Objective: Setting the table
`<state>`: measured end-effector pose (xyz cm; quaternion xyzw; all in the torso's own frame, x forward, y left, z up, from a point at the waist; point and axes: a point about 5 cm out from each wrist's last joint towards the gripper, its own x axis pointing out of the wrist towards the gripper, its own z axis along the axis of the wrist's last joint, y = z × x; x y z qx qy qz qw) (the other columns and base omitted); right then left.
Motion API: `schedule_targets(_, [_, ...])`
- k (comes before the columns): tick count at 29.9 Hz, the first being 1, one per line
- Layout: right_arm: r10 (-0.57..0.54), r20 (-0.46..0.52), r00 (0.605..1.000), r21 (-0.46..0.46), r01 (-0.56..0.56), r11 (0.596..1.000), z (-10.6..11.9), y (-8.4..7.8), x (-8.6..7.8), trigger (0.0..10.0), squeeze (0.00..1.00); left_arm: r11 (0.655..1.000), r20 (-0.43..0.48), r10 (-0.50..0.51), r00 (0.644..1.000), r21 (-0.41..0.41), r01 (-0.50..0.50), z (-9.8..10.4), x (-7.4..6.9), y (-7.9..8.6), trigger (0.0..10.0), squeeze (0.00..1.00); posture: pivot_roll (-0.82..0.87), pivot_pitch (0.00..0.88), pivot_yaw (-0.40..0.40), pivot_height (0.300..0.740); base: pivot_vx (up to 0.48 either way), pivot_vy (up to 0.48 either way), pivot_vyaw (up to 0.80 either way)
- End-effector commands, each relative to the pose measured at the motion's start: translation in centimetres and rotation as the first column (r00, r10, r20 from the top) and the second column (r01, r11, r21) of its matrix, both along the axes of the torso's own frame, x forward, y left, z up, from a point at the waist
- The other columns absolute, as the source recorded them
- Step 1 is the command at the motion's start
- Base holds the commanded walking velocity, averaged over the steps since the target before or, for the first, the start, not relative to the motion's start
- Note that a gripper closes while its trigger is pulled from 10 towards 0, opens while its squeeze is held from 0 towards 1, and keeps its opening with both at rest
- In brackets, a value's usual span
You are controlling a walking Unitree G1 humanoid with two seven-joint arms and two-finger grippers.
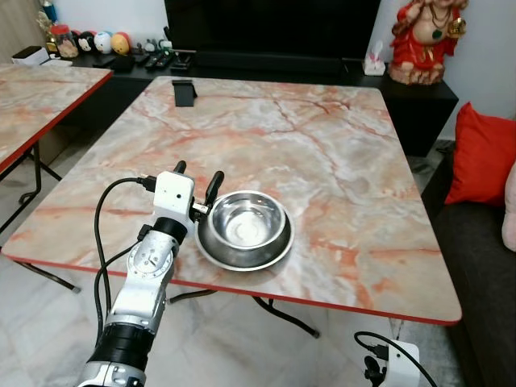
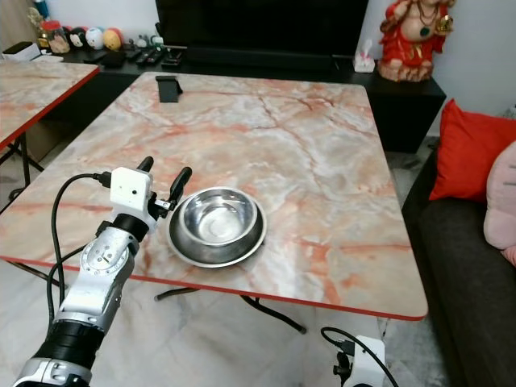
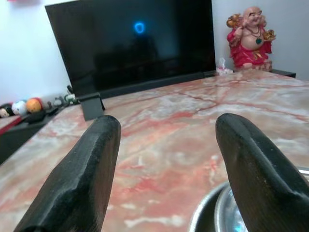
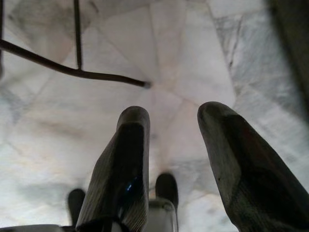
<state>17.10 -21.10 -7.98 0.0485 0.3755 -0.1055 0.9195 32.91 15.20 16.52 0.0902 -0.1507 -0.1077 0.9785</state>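
Steel bowl [image 1: 245, 228] in the lower centre of the left eye view, resting upright in a wider steel dish on the marble desk [image 1: 322, 153] near its front edge; bowl empty as far as can be seen. Left gripper [image 1: 197, 179] raised to the left of the bowl, its two black fingers spread apart and clamping nothing; both fingers are well above the rim, not touching it; in the left wrist view the rim curves at lower right, beside one finger [image 3: 256, 169]. Right gripper [image 4: 169, 159] hanging low over the tiled floor, fingers parted and empty, idle; its wrist housing sits at the lower right of the left eye view. Small black stand [image 1: 185, 92] at the desk's far edge, upper left of centre, well apart from the bowl. Judged step: moving with the left gripper open and empty, clear of the bowl. To take the bowl well, one finger should pass inside the rim and one outside, closing squarely on the wall; the bowl is light and smooth, so a sideways nudge would likely slide it in the dish; any lift should stay level.
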Motion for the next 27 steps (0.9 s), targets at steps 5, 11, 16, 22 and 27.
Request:
schedule_targets(5, [-0.011, -0.034, 0.999, 0.004, 0.011, 1.0, -0.38, -0.12, -0.76, 10.0, 0.0, 1.0, 0.009, -0.015, 1.0, -0.014, 0.015, 0.44, 0.03, -0.52, 10.0, 0.0, 0.03, 0.0, 0.018, 0.74, 0.0, 0.307, 0.0])
schedule_targets(11, [-0.013, -0.038, 0.999, 0.006, 0.014, 1.0, -0.41, 0.01, -0.71, 10.0, 0.0, 1.0, 0.011, -0.015, 1.0, -0.015, 0.015, 0.48, 0.01, -0.6, 10.0, 0.0, 0.03, 0.0, 0.016, 0.74, 0.0, 0.311, 0.0])
schedule_targets(16, [-0.012, -0.04, 0.999, 0.008, 0.012, 1.0, -0.44, 0.08, -0.73, 10.0, 0.0, 1.0, 0.012, -0.014, 1.0, -0.018, 0.014, 0.53, -0.01, -0.61, 10.0, 0.0, 0.04, 0.0, 0.014, 0.74, 0.0, 0.31, 0.0])
schedule_targets(22, [-0.009, -0.041, 0.999, 0.01, 0.01, 1.0, -0.46, 0.14, -0.77, 10.0, 0.0, 1.0, 0.014, -0.012, 1.0, -0.017, 0.012, 0.56, -0.03, -0.59, 10.0, 0.0, 0.04, 0.0, 0.014, 0.74, 0.0, 0.311, 0.0])
schedule_targets(27, [-0.004, -0.04, 0.999, 0.012, 0.004, 1.0, -0.47, 0.29, -0.74, 10.0, 0.0, 1.0, 0.015, -0.007, 1.0, -0.016, 0.007, 0.59, -0.03, -0.42, 10.0, 0.0, 0.04, 0.0, 0.014, 0.74, 0.0, 0.311, 0.0])
